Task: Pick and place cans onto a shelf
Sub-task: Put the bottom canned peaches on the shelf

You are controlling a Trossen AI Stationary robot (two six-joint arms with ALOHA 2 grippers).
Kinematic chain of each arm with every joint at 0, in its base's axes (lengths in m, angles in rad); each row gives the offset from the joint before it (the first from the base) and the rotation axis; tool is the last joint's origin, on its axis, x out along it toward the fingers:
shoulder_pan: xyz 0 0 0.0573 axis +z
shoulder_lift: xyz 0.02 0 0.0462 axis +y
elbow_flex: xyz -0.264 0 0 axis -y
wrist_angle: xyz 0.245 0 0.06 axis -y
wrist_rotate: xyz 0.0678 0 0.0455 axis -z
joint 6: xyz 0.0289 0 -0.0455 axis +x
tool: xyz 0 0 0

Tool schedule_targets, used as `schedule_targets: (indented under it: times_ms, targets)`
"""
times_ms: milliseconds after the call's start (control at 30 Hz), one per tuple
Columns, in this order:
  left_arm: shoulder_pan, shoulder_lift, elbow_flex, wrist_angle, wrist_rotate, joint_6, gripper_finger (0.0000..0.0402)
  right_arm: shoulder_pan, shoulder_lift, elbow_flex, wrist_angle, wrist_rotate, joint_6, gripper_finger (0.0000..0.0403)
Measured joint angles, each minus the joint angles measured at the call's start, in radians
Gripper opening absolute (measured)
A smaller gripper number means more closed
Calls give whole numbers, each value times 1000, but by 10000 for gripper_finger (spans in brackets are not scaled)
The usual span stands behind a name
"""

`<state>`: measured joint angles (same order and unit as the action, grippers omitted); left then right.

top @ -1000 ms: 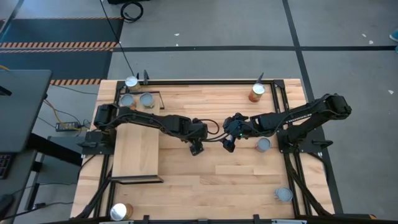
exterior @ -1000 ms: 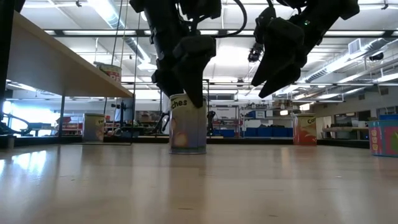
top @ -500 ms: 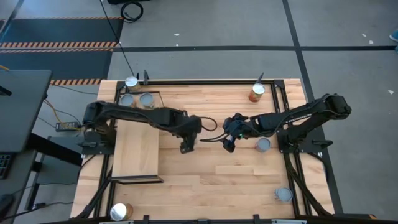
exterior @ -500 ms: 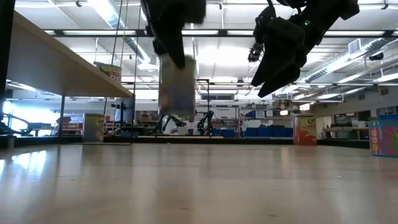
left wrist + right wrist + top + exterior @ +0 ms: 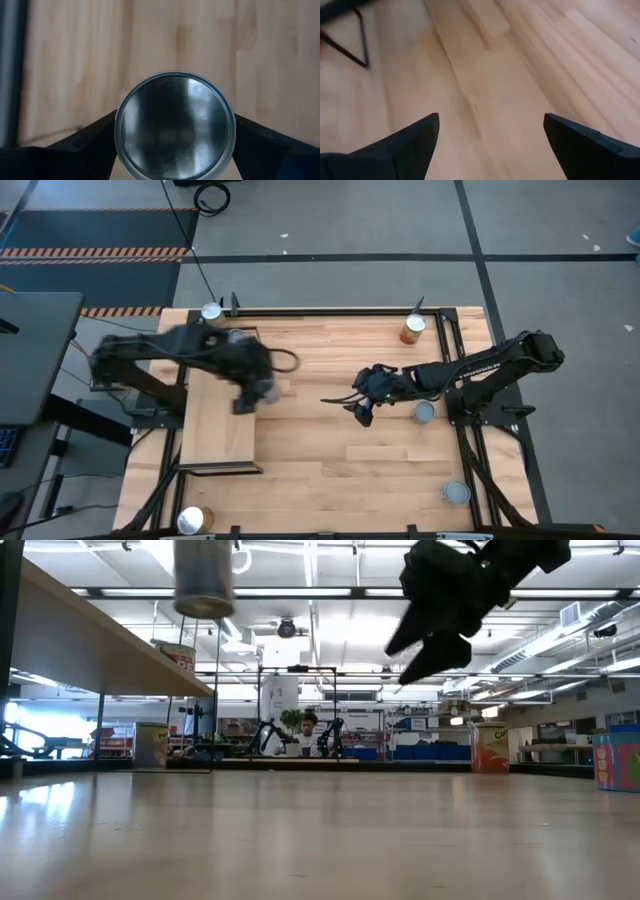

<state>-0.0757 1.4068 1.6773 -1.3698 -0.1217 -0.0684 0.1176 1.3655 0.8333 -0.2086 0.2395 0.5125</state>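
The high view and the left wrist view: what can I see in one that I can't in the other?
Only the high view shows the whole table, the shelf, the right gripper hanging open over bare wood, and cans scattered about: one by the right arm, one with an orange side at the far edge.

Only the left wrist view shows the held can's shiny round top pinched between the dark fingers.

Both show the left gripper over pale wood.
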Motion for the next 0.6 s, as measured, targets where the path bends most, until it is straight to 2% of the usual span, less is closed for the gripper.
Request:
schedule_targets:
  times_ms: [267, 400, 600]
  targets:
    - [10, -273, -101, -147, -81, 77, 320, -3, 0, 0, 164, 128, 157, 366]
    - [38, -386, -181, -179, -60, 58, 320, -3, 0, 0, 225, 190, 250, 366]
    - [42, -511, -282, -203, -57, 50, 320, -2, 0, 0, 327, 248, 272, 366]
